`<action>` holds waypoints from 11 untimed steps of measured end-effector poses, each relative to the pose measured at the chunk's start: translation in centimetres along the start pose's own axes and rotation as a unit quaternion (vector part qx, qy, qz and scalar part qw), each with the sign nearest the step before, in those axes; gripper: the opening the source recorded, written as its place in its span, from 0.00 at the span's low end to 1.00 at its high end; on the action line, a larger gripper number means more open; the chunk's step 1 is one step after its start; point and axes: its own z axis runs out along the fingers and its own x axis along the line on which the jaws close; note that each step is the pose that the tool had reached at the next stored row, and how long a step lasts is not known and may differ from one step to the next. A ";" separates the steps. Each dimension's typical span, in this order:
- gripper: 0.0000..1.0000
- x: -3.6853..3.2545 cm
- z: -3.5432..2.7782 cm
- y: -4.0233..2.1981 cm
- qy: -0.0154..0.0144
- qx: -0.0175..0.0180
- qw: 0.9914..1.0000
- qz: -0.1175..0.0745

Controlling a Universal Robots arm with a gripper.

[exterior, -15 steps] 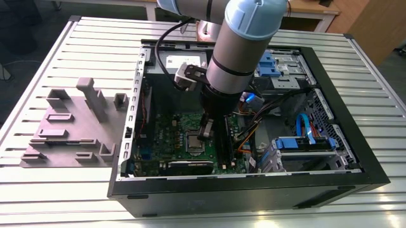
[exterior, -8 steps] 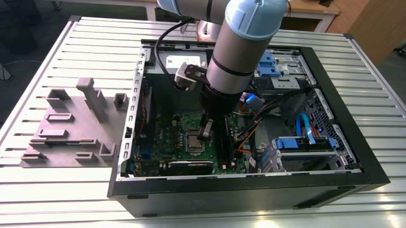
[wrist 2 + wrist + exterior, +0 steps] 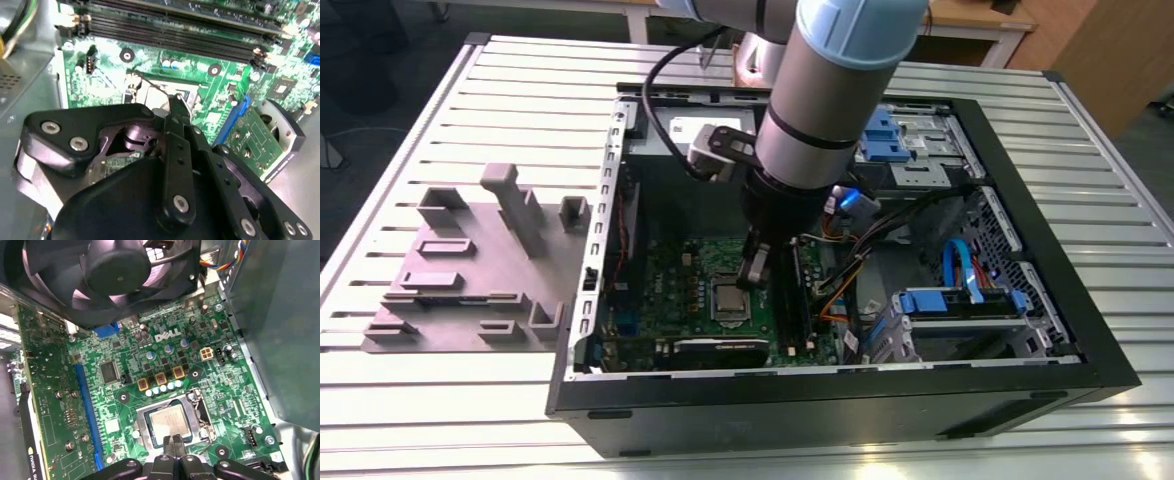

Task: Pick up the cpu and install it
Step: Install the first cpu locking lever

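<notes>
Ribbed metal tabletop (image 3: 494,100) carries a grey fixture block (image 3: 460,265), then the open PC case (image 3: 1067,330). Inside, the cpu (image 3: 169,422) lies seated in the motherboard (image 3: 210,385) socket (apparently already placed), gripper (image 3: 174,443) fingertips pinched together at its edge, holding nothing.

Arm: grey-and-blue robot arm (image 3: 834,95) reaching down into the open computer case (image 3: 854,400).
Gripper: the gripper (image 3: 754,275) hangs just above the cpu (image 3: 730,299) (finger gap too small to judge).
Board: green motherboard (image 3: 667,275) lying flat inside the case.
Table: slatted metal table (image 3: 467,400); a grey parts holder (image 3: 474,270) sits at the exterior view's left of the case.
</notes>
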 end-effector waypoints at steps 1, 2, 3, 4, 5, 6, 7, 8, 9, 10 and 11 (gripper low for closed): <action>0.10 -0.01 -0.03 0.04 -0.002 0.000 1.000 0.000; 0.10 -0.02 -0.03 0.10 -0.006 0.001 1.000 0.000; 0.10 -0.06 -0.02 0.15 -0.008 0.001 1.000 0.000; 0.10 -0.08 -0.02 0.18 -0.009 0.002 1.000 0.001; 0.10 -0.08 -0.09 0.19 -0.010 0.002 1.000 0.001; 0.10 -0.06 -0.21 0.21 -0.010 0.003 1.000 0.001; 0.10 -0.05 -0.34 0.22 -0.010 0.003 1.000 0.002; 0.10 -0.04 -0.39 0.23 -0.011 0.003 1.000 0.002; 0.10 -0.02 -0.38 0.27 -0.012 0.003 1.000 0.002; 0.10 0.02 -0.35 0.40 -0.014 0.003 1.000 0.002; 0.10 0.07 -0.27 0.60 -0.014 0.004 1.000 0.002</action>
